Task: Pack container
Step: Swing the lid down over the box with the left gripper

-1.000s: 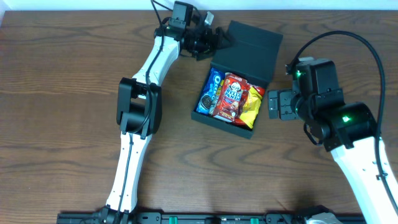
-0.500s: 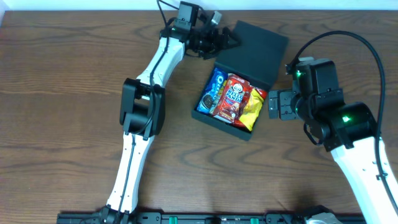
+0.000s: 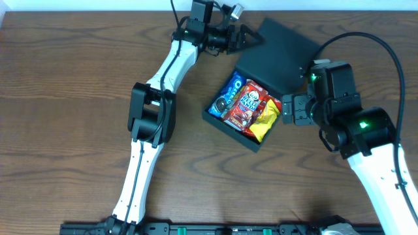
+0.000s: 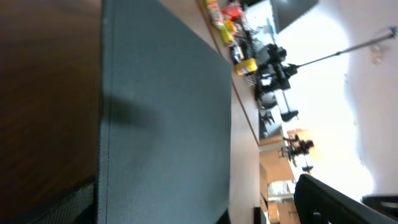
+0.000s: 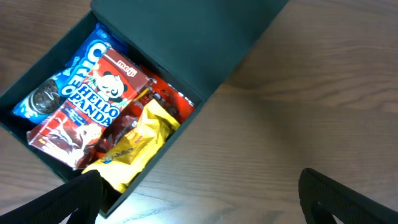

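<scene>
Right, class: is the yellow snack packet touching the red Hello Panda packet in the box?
Touching. The right wrist view shows the yellow packet lying beside the Hello Panda packet, their lower ends meeting, with a red wrapper showing between them higher up.

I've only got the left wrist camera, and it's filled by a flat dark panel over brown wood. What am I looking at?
Observer: That is the flap lid of the dark teal-black cardboard box, folded back open.
Operator: Is anything in the box?
Observer: At least four snack packets: a blue Oreo packet, a red Hello Panda packet, a yellow packet and another red one.
Operator: Where is the other arm?
Observer: The right gripper, open, is just off the box's right side, next to the yellow packet.
</scene>
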Action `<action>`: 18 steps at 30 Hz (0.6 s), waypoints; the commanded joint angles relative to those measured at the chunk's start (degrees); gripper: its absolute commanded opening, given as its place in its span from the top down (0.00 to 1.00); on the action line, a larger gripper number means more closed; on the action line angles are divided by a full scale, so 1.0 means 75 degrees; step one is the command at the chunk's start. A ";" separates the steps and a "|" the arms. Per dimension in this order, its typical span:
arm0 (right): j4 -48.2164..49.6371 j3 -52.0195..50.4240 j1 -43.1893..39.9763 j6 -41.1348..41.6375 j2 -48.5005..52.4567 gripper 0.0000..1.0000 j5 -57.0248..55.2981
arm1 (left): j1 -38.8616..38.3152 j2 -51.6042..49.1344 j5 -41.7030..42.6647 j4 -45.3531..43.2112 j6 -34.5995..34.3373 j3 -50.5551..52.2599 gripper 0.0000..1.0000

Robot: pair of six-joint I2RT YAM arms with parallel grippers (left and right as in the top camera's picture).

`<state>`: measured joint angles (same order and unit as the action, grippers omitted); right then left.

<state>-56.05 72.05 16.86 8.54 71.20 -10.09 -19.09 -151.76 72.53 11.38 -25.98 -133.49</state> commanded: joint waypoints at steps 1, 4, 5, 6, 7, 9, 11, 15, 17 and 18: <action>0.0012 0.0035 0.0047 0.0023 -0.0006 0.01 -0.0236 | -0.0009 0.0000 0.0769 -0.0213 -0.0061 -0.0061 0.04; 0.0012 0.0035 0.0047 0.0023 -0.0006 0.01 -0.0236 | -0.0009 0.0006 0.1005 -0.0219 -0.0052 -0.0195 0.04; 0.0015 0.0035 0.0047 0.0023 -0.0006 0.01 -0.0239 | -0.0009 0.0006 0.1090 -0.0236 -0.0055 -0.0265 0.04; 0.0015 0.0035 0.0047 0.0023 -0.0006 0.01 -0.0239 | -0.0009 0.0006 0.1160 -0.0245 -0.0055 -0.0341 0.04; 0.0015 0.0035 0.0047 0.0023 -0.0003 0.01 -0.0239 | -0.0009 0.0009 0.1221 -0.0245 -0.0055 -0.0420 0.04; 0.0015 0.0035 0.0047 0.0023 0.0009 0.01 -0.0239 | -0.0009 0.0009 0.1338 -0.0242 -0.0058 -0.0632 0.04; 0.0015 0.0035 0.0047 0.0023 0.0026 0.01 -0.0239 | -0.0009 0.0009 0.1419 -0.0236 -0.0061 -0.0819 0.04; 0.0012 0.0035 0.0047 0.0023 0.0093 0.01 -0.0242 | -0.0023 0.0009 0.1533 -0.0160 -0.0154 -0.1105 0.04; 0.0012 0.0035 0.0047 0.0023 0.0149 0.01 -0.0262 | -0.0032 0.0009 0.1547 -0.0099 -0.0172 -0.1180 0.04; 0.0012 0.0035 0.0047 0.0023 0.0169 0.01 -0.0265 | -0.0038 0.0009 0.1547 -0.0087 -0.0172 -0.1198 0.04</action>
<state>-56.01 72.05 16.86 8.54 71.55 -11.07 -18.98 -151.94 81.32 10.31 -26.79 -140.51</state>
